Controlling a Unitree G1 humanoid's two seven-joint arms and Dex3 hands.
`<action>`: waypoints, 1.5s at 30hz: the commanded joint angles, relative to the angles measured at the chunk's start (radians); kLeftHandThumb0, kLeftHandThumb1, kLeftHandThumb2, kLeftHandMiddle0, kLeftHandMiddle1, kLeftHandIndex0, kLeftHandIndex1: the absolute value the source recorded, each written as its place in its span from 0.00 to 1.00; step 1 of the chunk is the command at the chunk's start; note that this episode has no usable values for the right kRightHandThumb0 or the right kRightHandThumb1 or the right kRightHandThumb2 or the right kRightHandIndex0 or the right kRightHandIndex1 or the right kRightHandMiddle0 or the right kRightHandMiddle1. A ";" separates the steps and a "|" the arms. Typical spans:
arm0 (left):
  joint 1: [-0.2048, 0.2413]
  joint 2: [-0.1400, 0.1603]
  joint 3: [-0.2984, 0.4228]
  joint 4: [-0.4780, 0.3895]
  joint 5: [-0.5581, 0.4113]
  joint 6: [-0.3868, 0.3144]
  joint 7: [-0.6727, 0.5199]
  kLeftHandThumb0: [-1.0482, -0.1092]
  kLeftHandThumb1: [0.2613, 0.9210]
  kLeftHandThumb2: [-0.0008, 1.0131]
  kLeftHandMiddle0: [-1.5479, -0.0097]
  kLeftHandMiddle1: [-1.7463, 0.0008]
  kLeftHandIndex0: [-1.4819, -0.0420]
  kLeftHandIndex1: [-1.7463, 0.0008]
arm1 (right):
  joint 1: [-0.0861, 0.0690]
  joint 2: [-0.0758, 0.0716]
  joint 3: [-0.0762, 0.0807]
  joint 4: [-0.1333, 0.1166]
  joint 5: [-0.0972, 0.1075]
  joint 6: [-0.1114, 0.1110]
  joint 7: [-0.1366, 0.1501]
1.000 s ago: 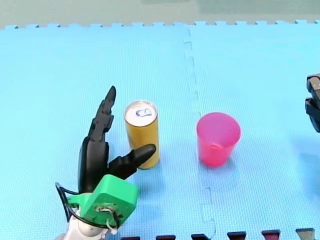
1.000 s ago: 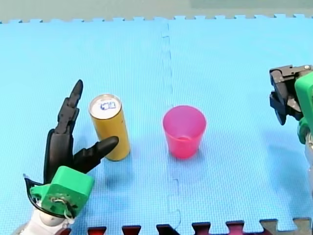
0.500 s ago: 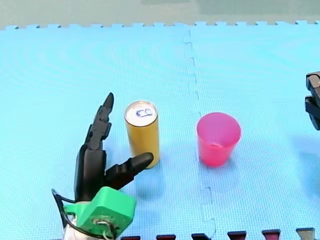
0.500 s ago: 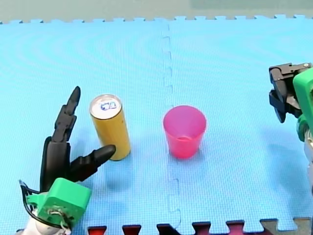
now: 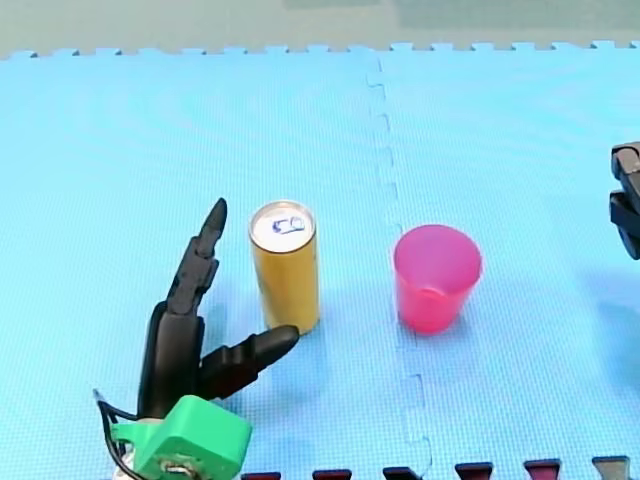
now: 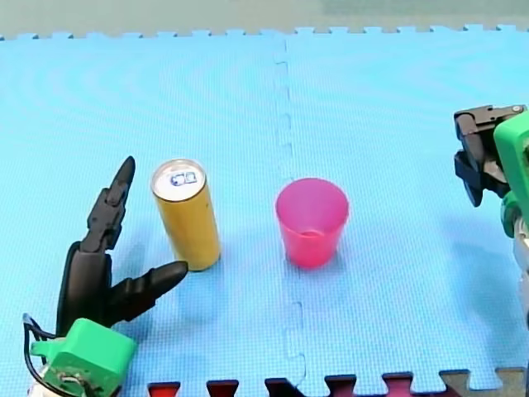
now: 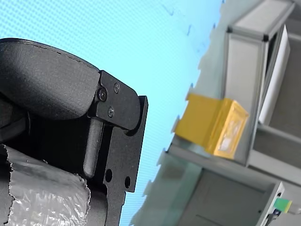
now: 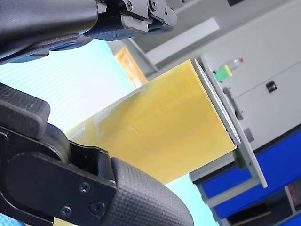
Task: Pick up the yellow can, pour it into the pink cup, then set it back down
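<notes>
The yellow can (image 5: 287, 275) stands upright on the blue foam mat (image 5: 480, 120), silver top up. About a can's width to its right sits the pink cup (image 5: 436, 278), upright with its mouth up. My left hand (image 6: 153, 217) comes in from the near left edge and holds nothing. Its long fingers rise just left of the can and its thumb tip lies close to the can's base. The second wrist view shows the can's yellow side (image 8: 155, 132) close up between that hand's black fingers (image 8: 117, 188). My right hand (image 6: 479, 161) hovers at the right edge, well away from the cup.
A jigsaw seam (image 5: 385, 150) runs down the mat between can and cup. Red and dark mat teeth (image 6: 331, 387) line the near edge. In the first wrist view, a yellow box (image 7: 214, 125) and grey cabinets (image 7: 249, 56) stand beyond the mat's edge.
My left hand has drawn back toward the near edge, and its thumb has slid lower along the can's base. Can, cup and right hand have stayed put.
</notes>
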 commanded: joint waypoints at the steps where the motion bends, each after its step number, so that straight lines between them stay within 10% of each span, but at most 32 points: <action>1: 0.007 0.002 0.007 -0.001 -0.008 -0.007 -0.006 0.00 0.92 0.00 0.88 0.99 0.90 1.00 | -0.006 -0.007 0.001 0.000 -0.001 0.006 0.001; 45: 0.008 -0.018 0.037 0.004 -0.028 -0.003 -0.042 0.00 0.90 0.00 0.87 1.00 0.89 1.00 | -0.021 -0.003 0.002 -0.006 0.013 0.050 0.010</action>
